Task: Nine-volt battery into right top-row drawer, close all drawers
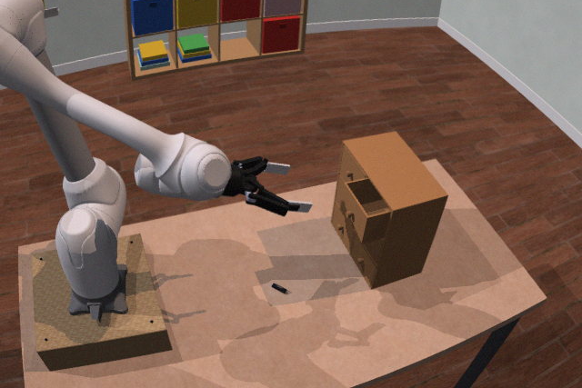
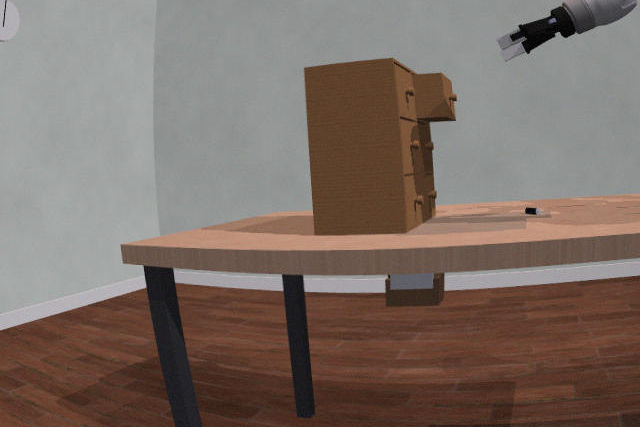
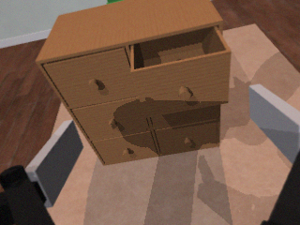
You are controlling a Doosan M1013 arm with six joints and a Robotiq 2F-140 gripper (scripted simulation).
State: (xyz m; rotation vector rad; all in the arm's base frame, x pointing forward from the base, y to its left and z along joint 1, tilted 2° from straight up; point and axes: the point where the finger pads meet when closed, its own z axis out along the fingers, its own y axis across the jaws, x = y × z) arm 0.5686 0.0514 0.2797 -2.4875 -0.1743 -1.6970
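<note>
Top view. One small chest (image 1: 399,163) (image 2: 356,153) (image 3: 131,28), upright on the table (image 1: 211,327) (image 2: 232,257) (image 3: 262,52); top-row right drawer (image 1: 359,226) (image 2: 431,96) (image 3: 159,84), pulled out. One gripper (image 1: 288,187) (image 2: 504,50) (image 3: 160,118), fingers fully spread, nothing between them, apart from the drawer front. Step in hand, by my judgement: closing that drawer. I would bring the fingers together first, making one compact pusher, and line up square to the front. One dark cylinder (image 1: 279,287) (image 2: 531,211), lying loose; its round shape is wrong for a nine-volt, so I leave it.

Exterior view. Drawer, level, jutting from the chest; gripper higher and farther out. I should lower it to the height of the knob (image 1: 350,215) (image 2: 453,97) (image 3: 186,92), then press slowly along the drawer's travel. A hard or high push could shift or tip the chest. I ease off once flush, then back straight away.

Wrist view. Drawer front ahead, between the spread fingers but beyond their reach. Only wood and shadow visible behind the front wall: the nine-volt battery, probably inside the drawer, hidden, beyond the fingertips and untouched by them.
</note>
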